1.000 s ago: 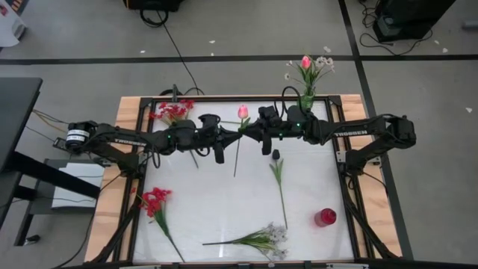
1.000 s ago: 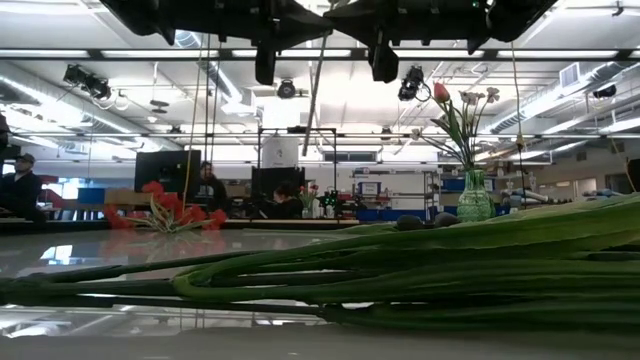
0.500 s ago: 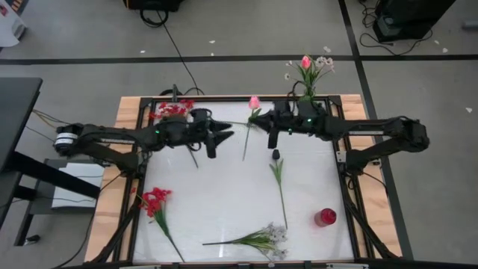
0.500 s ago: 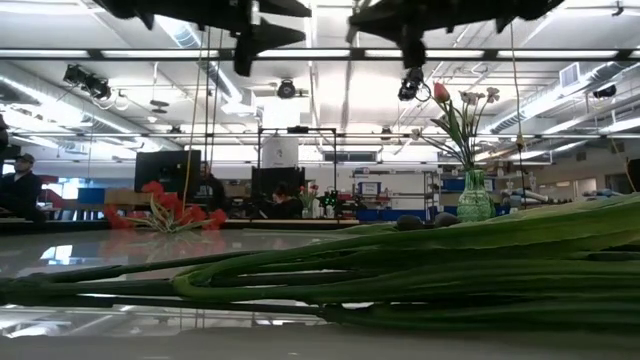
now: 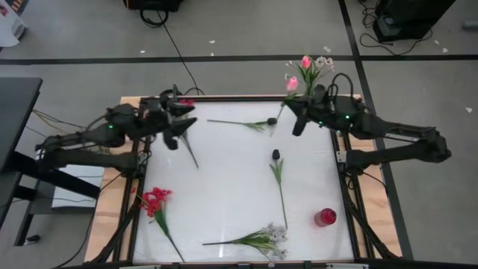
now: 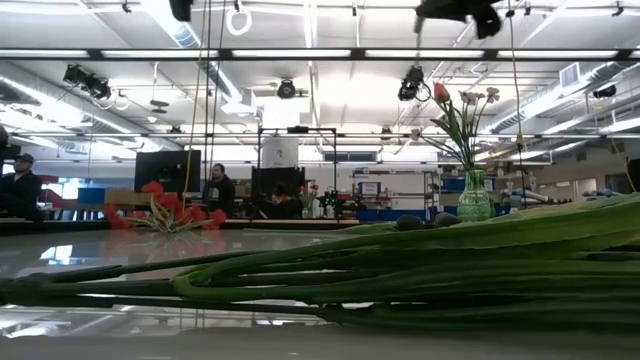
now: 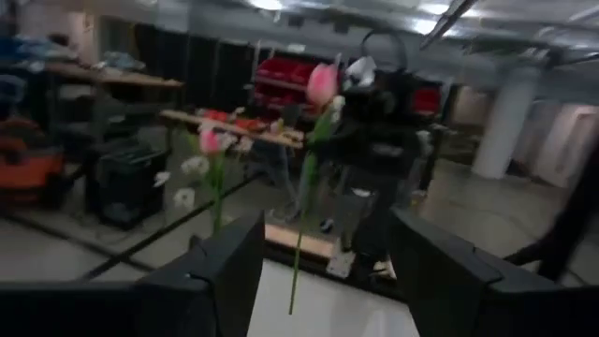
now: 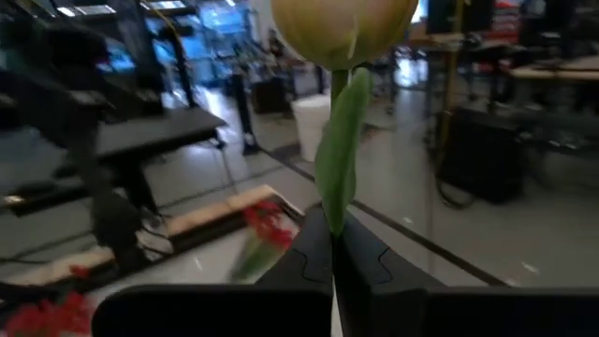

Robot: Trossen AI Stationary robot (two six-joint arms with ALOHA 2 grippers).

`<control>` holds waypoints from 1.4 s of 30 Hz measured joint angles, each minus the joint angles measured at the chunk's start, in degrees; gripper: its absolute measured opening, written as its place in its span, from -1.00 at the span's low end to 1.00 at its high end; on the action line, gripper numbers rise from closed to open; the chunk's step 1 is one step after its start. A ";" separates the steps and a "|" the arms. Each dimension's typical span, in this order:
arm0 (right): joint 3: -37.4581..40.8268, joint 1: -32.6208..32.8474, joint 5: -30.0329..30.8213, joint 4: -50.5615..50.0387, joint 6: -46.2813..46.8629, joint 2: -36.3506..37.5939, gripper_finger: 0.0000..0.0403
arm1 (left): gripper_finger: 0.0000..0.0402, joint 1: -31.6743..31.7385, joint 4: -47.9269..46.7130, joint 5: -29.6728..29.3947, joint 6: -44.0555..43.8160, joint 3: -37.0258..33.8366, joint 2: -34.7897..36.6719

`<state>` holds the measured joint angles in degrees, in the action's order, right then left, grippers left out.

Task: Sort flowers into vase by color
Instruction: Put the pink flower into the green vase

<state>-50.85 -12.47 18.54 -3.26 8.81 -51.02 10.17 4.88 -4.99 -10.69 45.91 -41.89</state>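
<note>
My right gripper (image 5: 288,106) is shut on a pink tulip (image 5: 292,84), held high over the table's far right, just left of the green vase (image 6: 474,195). That vase holds another pink tulip (image 5: 305,62) and white sprays (image 5: 323,63). My left gripper (image 5: 181,133) stands open and empty over the far left, above a red cluster (image 5: 178,109) that it partly hides. A dark-budded flower (image 5: 243,122) lies flat on the table between the two grippers. My right gripper pinches the tulip's stem (image 8: 334,223) between its two shut fingers, a little below the bud, where a leaf (image 8: 343,159) rises along it. The fingers come about level from the table's right. The tulip is lifted clear, bud up, with the stem's lower part (image 7: 298,271) hanging below the fingers.
On the white table lie a second dark-budded flower (image 5: 278,175), a red cluster (image 5: 155,200) near left and a white spray (image 5: 261,239) at the near edge. A small red vase (image 5: 325,217) stands near right. A wooden frame (image 5: 123,119) borders the table.
My left gripper has opened, let go of the tulip's stem and drawn back toward the table's left edge. My right gripper, still shut on the tulip, has carried it up and toward the far right, close to the green vase.
</note>
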 joint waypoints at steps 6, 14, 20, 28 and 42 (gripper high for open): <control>0.00 0.65 13.11 -8.72 2.43 5.61 -0.99 | 0.14 0.00 -1.68 1.64 -1.51 0.00 4.03; 0.00 0.00 30.29 -12.26 -1.95 7.71 -0.99 | 0.14 0.00 -1.80 1.64 2.69 0.00 4.07; 0.01 -4.62 34.59 -12.17 -4.41 7.49 -0.99 | 0.14 0.00 -1.78 1.65 2.55 0.00 4.06; 0.76 -18.32 27.48 -6.13 -8.95 6.27 -0.99 | 0.14 0.00 -1.75 1.63 2.33 0.00 4.05; 1.27 -37.96 3.79 1.05 -13.32 0.25 -0.99 | 0.14 0.00 -1.75 1.63 2.33 0.00 4.02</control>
<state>-49.58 -50.43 22.33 -2.22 -4.51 -50.77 10.17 3.14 -3.36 -8.36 45.91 -37.87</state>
